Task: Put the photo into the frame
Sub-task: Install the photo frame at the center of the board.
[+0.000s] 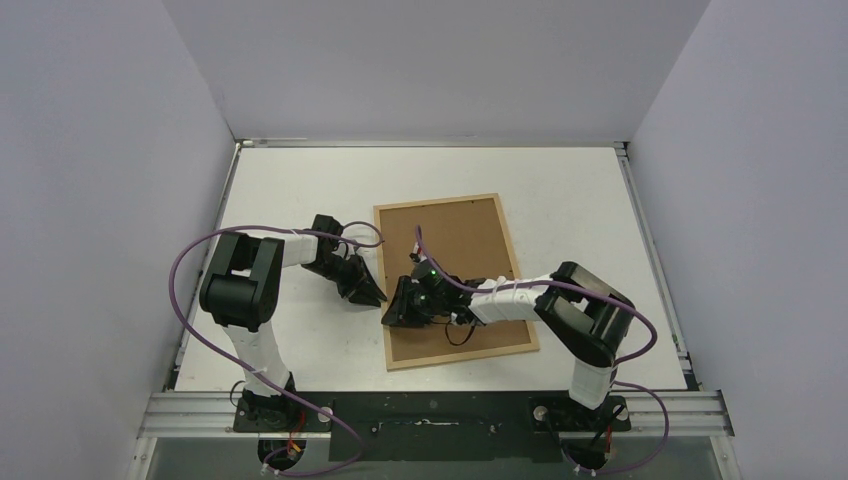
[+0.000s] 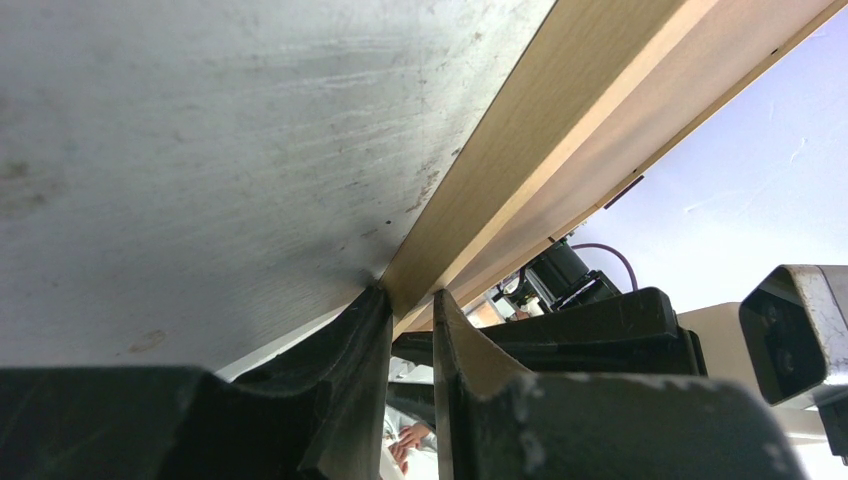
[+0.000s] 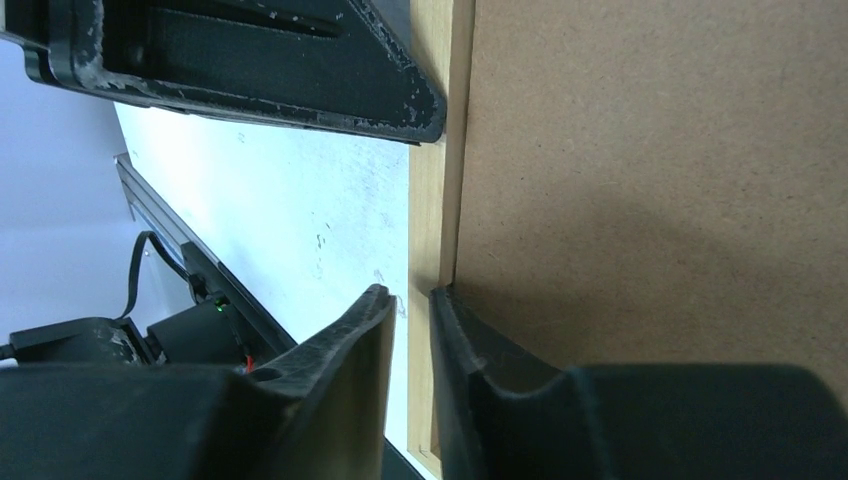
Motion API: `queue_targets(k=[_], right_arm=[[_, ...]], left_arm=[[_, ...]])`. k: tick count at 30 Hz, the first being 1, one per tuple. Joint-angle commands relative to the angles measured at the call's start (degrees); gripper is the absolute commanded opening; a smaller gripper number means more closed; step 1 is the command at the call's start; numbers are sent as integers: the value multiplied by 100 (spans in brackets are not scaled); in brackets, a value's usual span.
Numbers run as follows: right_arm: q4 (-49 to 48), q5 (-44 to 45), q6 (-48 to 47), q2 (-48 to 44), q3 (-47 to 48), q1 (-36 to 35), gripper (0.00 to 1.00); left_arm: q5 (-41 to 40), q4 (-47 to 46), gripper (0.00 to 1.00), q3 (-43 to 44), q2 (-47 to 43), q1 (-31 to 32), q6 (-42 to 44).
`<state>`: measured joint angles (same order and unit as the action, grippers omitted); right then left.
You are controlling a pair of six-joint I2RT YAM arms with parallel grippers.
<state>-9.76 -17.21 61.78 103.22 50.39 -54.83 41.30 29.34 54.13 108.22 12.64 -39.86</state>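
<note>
Light-wood rectangular picture frame (image 1: 455, 240) lies brown back up, mid-table; cat photo not visible. R gripper (image 3: 410, 292) slightly open astride near-left rail, holding nothing, prob. working the backing. L gripper (image 2: 410, 292) near-closed at left rail, prob. steadying; grip unclear.

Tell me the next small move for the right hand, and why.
Probably close the right hand on the frame's left rail. Its fingers straddle that rail with a gap, while the left hand seems to pinch the same edge. The frame lies back up, brown board showing, no photo in view, so a hold from both hands should come before any lift.
</note>
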Motion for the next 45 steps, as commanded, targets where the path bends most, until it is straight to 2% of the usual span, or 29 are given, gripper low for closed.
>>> queue_targets(k=[1, 8, 15, 22, 26, 30, 34, 37, 40, 45], right_arm=[[813, 717, -21, 404, -21, 42, 31], [958, 792, -8, 491, -4, 61, 44], [958, 900, -230, 237, 52, 3, 47], [714, 1510, -812, -933, 88, -72, 49], [294, 1085, -868, -956, 72, -55, 50], [-765, 353, -483, -606, -121, -63, 42], [-1370, 141, -92, -301, -309, -16, 20], [-1715, 44, 167, -65, -465, 1, 10], [-1867, 25, 338, 52, -592, 27, 6], [-1555, 130, 300, 86, -640, 39, 5]], left_arm=[[-1862, 11, 18, -412, 533, 152, 275], [-1871, 28, 18, -404, 541, 159, 279], [-1895, 57, 18, -374, 542, 151, 282], [-1936, 196, 18, -259, 494, 142, 332], [-1901, 226, 18, -193, 468, 135, 356], [-1679, 99, 19, -219, 441, 137, 352], [-1562, 24, 22, -254, 430, 138, 334], [-1626, 85, 23, -244, 435, 138, 345], [-1659, 115, 23, -228, 469, 140, 347], [-1719, 127, 22, -237, 493, 137, 327]])
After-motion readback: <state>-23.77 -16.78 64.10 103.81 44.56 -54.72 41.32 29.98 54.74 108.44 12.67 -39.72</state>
